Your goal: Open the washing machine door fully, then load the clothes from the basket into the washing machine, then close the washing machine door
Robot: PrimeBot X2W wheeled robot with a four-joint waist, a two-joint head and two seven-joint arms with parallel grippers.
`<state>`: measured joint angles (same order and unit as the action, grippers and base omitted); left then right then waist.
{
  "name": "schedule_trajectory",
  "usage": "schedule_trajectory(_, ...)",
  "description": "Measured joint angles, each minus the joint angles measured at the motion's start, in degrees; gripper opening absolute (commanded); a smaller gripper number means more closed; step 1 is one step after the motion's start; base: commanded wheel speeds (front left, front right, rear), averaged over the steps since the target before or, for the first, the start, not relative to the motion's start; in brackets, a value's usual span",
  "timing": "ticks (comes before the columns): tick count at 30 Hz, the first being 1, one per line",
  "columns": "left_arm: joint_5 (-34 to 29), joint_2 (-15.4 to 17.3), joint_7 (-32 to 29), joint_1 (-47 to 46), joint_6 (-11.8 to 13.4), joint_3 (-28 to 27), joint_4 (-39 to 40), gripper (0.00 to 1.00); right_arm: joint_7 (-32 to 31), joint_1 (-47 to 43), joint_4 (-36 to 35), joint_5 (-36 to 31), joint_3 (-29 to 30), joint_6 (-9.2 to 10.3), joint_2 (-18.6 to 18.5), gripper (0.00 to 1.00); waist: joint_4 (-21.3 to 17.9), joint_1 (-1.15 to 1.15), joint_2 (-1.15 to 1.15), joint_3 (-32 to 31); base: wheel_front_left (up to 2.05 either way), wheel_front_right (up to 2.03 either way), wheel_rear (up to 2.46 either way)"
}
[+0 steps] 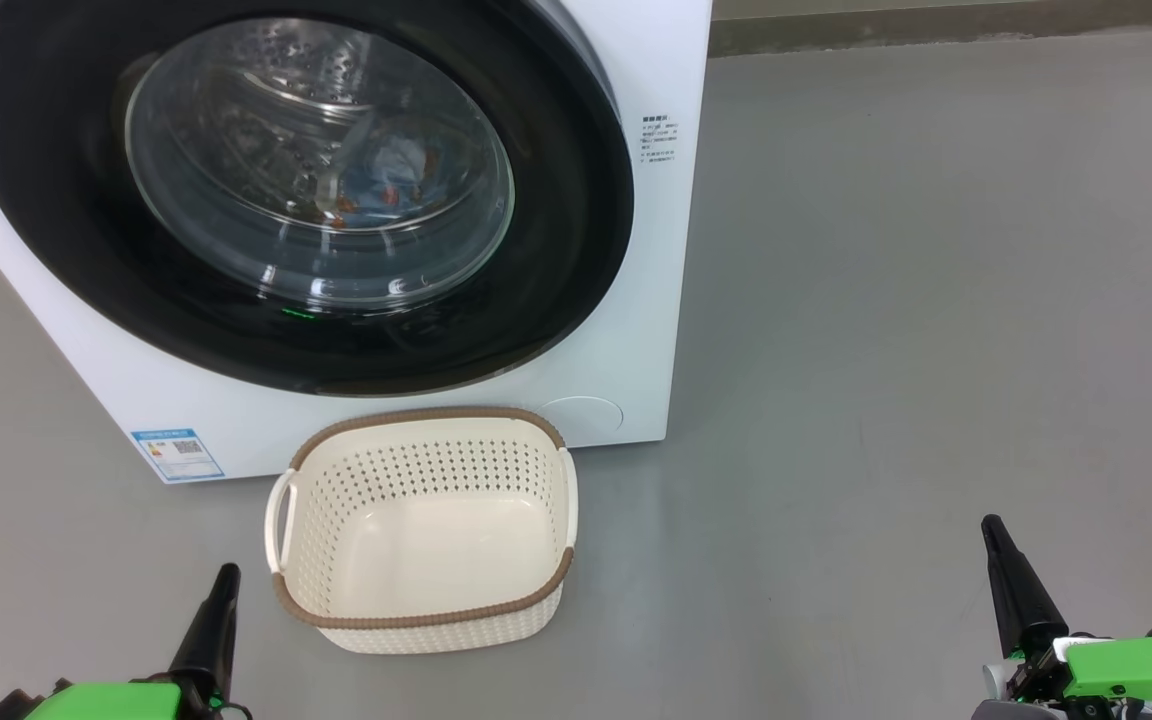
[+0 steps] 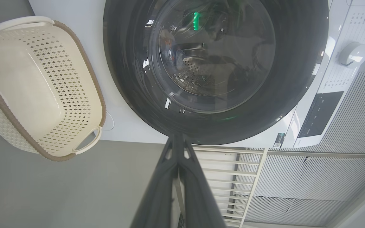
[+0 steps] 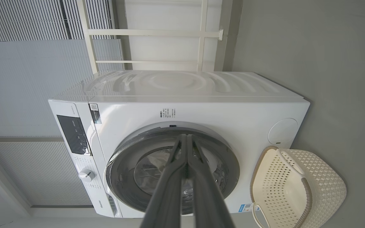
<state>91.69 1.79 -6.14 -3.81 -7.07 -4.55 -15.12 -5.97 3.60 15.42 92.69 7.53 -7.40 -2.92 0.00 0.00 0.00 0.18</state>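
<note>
Head view: we saw the washing machine door shut, the clothes behind its glass, the basket on the floor just before it, left gripper and right gripper both pinched closed. Left wrist view: fingers met before the shut door. Right wrist view: likewise.
</note>
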Motion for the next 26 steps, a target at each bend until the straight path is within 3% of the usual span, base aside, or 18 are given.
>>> schedule_trajectory(26, 0.00, 0.00, 0.00, 0.00, 0.00, 0.00, 0.00, 0.00, -0.01, 0.00, 0.01, -0.19, 0.15, 0.00, 0.09, 0.00, 0.00, 0.00, 0.00, 0.00, 0.00, 0.00, 0.00)
